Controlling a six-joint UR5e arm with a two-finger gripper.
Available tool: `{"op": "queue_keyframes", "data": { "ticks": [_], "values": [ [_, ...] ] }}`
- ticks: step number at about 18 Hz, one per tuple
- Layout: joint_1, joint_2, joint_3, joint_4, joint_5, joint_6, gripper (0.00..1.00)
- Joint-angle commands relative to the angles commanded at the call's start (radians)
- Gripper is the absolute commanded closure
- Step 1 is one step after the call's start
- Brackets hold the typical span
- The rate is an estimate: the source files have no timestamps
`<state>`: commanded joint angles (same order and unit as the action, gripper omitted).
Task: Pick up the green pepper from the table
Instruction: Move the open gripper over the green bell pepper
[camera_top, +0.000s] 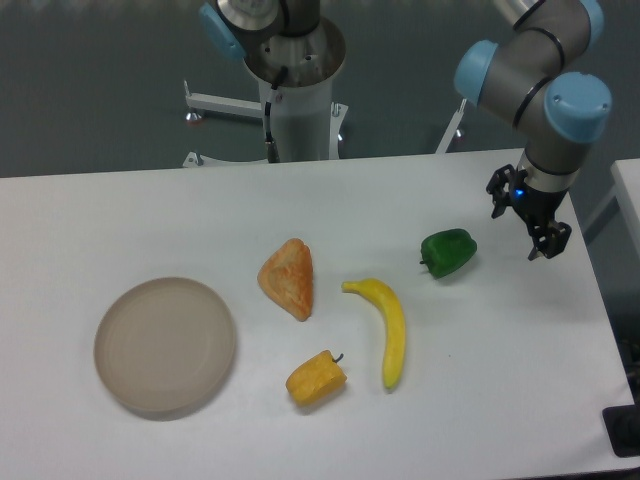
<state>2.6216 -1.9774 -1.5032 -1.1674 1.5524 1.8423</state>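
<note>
The green pepper (448, 252) was seen lying on the table (150, 210), toward the right side, untouched and free of any grip. The gripper (526, 223) was held above the table to the right of the pepper and slightly farther back, near it but apart from it. Its two dark fingers (552, 241) were spread apart, with nothing between them; a small blue light was noted on the gripper body. The arm's grey and blue joints were seen rising from the gripper toward the upper right corner. To the left of the pepper a banana (385, 325) was laid lengthwise, curving toward the front edge. A wedge of bread (288, 279) was placed left of the banana, and a yellow-orange pepper (316, 378) with a dark stem was set in front of the bread, just beside the banana's lower half. A round beige plate (165, 346) was positioned well to the left, apart from everything else. The robot's base column (298, 95) was seen behind the table's rear edge.
</note>
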Motion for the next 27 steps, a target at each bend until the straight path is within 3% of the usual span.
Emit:
{"op": "queue_keyframes", "data": {
  "ticks": [8,27],
  "values": [
    [-0.012,0.029,-0.089,0.012,-0.005,-0.020,0.00],
    [-0.020,0.023,-0.088,0.015,-0.002,-0.023,0.00]
  ]
}}
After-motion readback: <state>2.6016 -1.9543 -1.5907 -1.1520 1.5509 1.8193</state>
